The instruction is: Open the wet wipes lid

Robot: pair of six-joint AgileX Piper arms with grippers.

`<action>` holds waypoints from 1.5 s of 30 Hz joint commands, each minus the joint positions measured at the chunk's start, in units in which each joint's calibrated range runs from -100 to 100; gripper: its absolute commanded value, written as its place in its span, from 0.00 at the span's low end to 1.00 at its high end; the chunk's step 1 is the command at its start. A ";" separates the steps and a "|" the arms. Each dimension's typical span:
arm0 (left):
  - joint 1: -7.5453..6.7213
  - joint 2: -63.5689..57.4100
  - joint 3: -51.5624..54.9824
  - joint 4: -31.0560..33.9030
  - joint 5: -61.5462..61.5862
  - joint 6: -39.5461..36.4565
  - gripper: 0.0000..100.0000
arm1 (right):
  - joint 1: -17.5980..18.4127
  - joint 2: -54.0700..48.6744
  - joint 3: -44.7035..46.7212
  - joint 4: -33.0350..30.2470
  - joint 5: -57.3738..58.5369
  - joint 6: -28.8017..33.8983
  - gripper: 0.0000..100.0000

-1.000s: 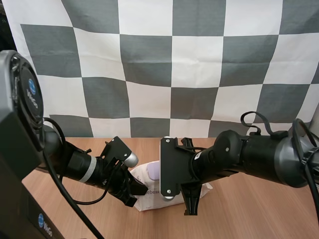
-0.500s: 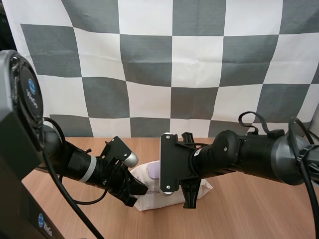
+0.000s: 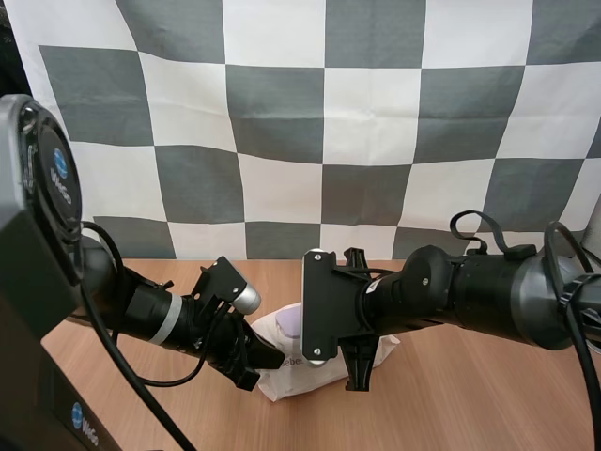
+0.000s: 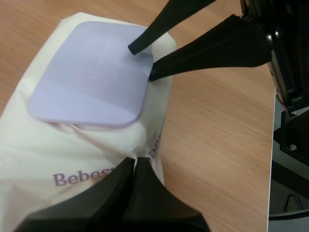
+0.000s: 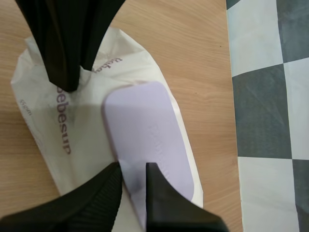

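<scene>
**Desk:** High view, changes?

**Me:** Item: right pincer [image 3: 355, 374], drawn in a shade toward the lid [image 3: 293, 324]. Item: pack [image 3: 300, 371], on the counter [image 3: 470, 395], slewed slightly under my left pincer [image 3: 255, 362]. Lid lies flat, so I judge the opening not begun.

**Desk:** Left wrist view?

**Me:** It adds what the high view hides. Left pincer [image 4: 135, 162]: tips together, nipping the pack's [image 4: 72, 154] edge. Right pincer [image 4: 141, 63]: at the lid's [image 4: 91, 77] corner, one tip on top, one at the rim.

**Desk:** Right wrist view?

**Me:** Right pincer [image 5: 133, 166]: fingers apart, straddling the lid's [image 5: 145, 125] end, not clamped. Left pincer [image 5: 70, 84] bears on the pack's [image 5: 82, 140] other end.
</scene>
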 commanded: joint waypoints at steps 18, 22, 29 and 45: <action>-0.04 0.04 0.01 1.09 0.07 0.65 0.00 | 0.24 0.06 -0.01 4.12 -4.24 -0.04 0.00; -0.04 0.04 0.01 1.09 0.07 0.87 0.00 | 0.24 0.06 -0.01 4.34 -5.19 -0.04 0.00; -0.04 0.04 0.01 1.09 0.26 1.07 0.00 | 0.24 0.06 -0.33 5.46 -10.30 -0.04 0.00; -0.04 0.04 0.01 1.09 0.85 1.18 0.00 | 2.95 8.45 -7.32 9.34 -13.67 -0.04 0.00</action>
